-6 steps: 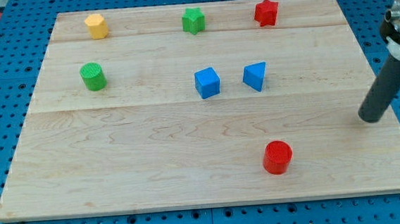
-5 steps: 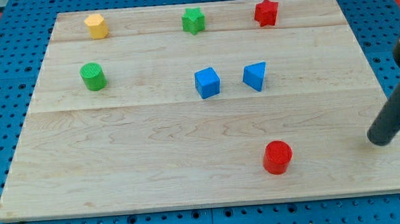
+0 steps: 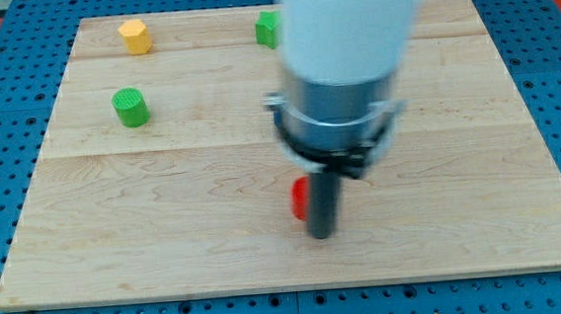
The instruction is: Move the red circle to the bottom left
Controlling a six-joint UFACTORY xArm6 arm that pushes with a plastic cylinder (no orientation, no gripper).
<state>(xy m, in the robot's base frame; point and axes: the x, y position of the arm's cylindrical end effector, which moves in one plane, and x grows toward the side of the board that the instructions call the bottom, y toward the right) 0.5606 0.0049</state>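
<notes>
Green cylinder (image 3: 131, 107) sits far left on the wooden bench (image 3: 118, 238), orange block (image 3: 133, 36) above it, green block (image 3: 268, 28) half hidden by the arm. No claw here, just a rod. My tip (image 3: 322, 235) is pressed against the red circle's (image 3: 300, 199) right side near bottom centre, probably to shove it leftward.

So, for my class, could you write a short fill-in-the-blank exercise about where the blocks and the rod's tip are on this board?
1. My tip sits against the view's ____ side of the red circle.
2. The block nearest the view's top left corner is ____.
3. The green cylinder lies directly ____ the yellow block in the view.
4. The arm hides part of the green block at the view's ____ edge.

Missing words: right; yellow; below; top
</notes>
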